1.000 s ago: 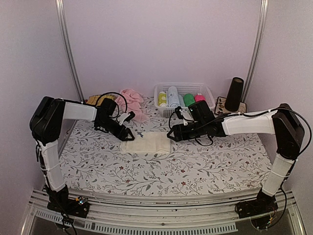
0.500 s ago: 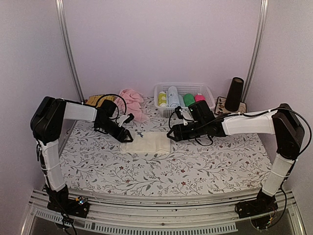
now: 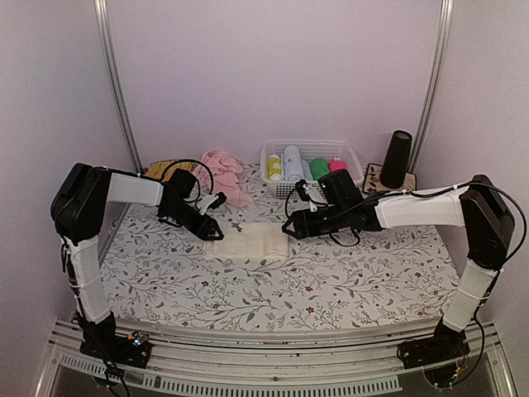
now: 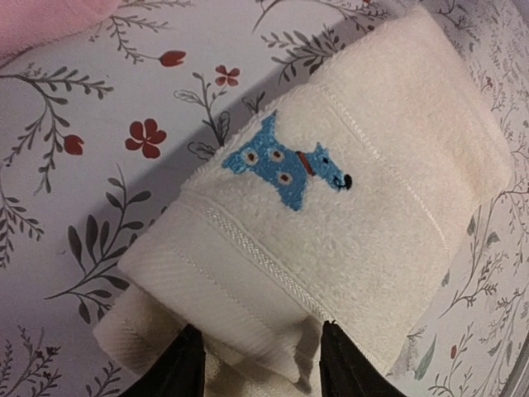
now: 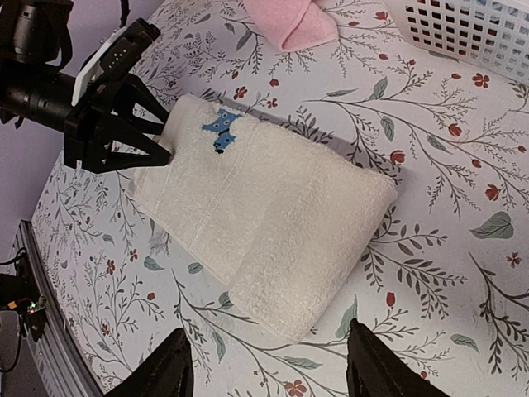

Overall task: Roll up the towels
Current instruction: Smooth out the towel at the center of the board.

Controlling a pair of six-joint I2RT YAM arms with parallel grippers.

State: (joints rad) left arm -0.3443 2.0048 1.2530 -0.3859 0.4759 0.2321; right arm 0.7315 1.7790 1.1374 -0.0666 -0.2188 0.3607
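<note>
A cream towel (image 3: 246,242) lies folded on the flowered tablecloth at mid-table, a blue dog stitched near its left end (image 4: 289,165). My left gripper (image 4: 263,368) is at that left end, its jaws apart on either side of the towel's folded edge. From the right wrist view, the left gripper (image 5: 161,141) shows its fingers spread at the towel (image 5: 273,215). My right gripper (image 5: 271,372) hovers open just short of the towel's right end, nothing between its fingers. A pale pink towel (image 3: 223,171) lies crumpled at the back, behind the left arm.
A white basket (image 3: 351,157) at the back holds yellow-green, light blue, green and magenta rolls. A black cone (image 3: 397,159) stands to its right on a small mat. Something yellow (image 3: 161,168) lies behind the left arm.
The left gripper's jaws have narrowed around the cream towel's left end, and that end looks about the same. The right arm has not moved.
</note>
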